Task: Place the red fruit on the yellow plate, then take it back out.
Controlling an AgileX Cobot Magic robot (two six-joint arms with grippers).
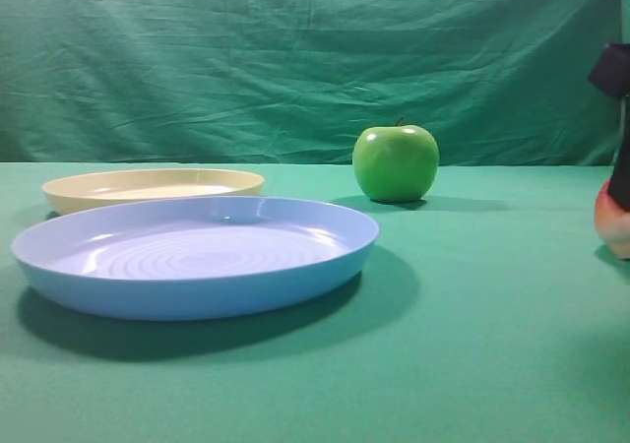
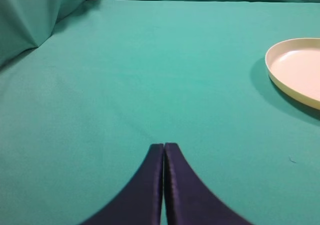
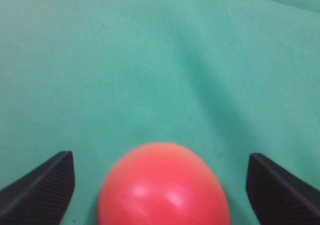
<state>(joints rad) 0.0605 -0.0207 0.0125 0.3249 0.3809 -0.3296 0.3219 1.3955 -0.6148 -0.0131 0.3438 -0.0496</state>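
The red fruit (image 3: pixel 162 185) rests on the green cloth between the wide-apart fingers of my right gripper (image 3: pixel 160 157), which stands open; cloth shows on both sides of the fruit, so neither finger touches it. In the exterior high view the red fruit (image 1: pixel 612 228) sits at the far right edge, partly behind a dark finger (image 1: pixel 620 182). The yellow plate (image 1: pixel 148 189) lies empty at the back left, and its rim (image 2: pixel 272 72) also shows in the left wrist view. My left gripper (image 2: pixel 163 146) is shut on nothing, low over bare cloth to the left of that plate.
A larger light blue plate (image 1: pixel 197 290) lies in front of the yellow one. A glossy green apple (image 1: pixel 396 162) stands at the back centre. A green cloth backdrop (image 1: pixel 295 59) rises behind the table.
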